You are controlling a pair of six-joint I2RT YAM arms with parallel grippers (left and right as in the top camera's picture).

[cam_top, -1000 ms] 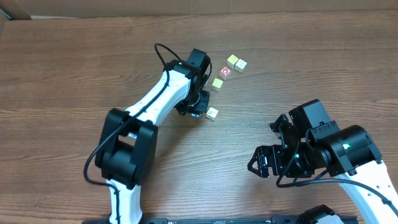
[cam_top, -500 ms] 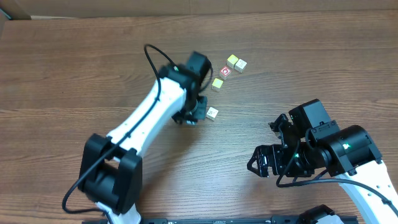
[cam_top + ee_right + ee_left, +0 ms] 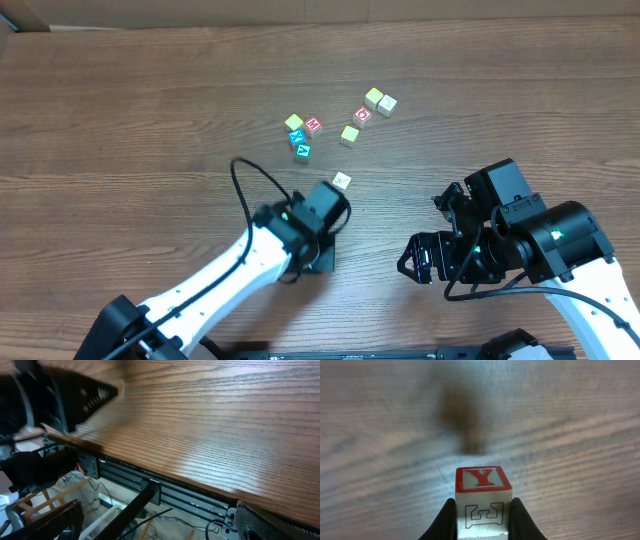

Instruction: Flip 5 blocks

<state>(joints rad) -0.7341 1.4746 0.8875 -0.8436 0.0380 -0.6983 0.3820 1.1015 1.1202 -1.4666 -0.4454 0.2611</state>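
**Left gripper clamps a Y block; right gripper stands wide and empty**

In the left wrist view, we see the left gripper (image 3: 482,525) closed down to a narrow gap on one Y block (image 3: 482,491). Its two dark fingers (image 3: 444,521) press the block's opposite sides. The face marked with a red Y points up, and a pale wood face with an outlined figure points toward the camera. The blurred wood grain of the tabletop (image 3: 580,420) lies beyond it, and we cannot tell whether the block touches the surface. From overhead, the left arm hides this block near the front middle of the tabletop.

The other blocks lie farther back. A lone pale block (image 3: 342,181) sits just beyond the left wrist. Behind it on the left is a tight cluster made up of a yellow-green block (image 3: 293,122), a red block (image 3: 313,125) and two teal blocks (image 3: 300,145). To the right are a second yellow-green block (image 3: 349,134) and a second red block (image 3: 362,114), with a touching pair (image 3: 380,100) at the far end.

The right gripper (image 3: 415,262) hangs at the front right, well apart from every block. Its jaws are spread wide and hold nothing. Its wrist view looks along the tabletop's front edge.
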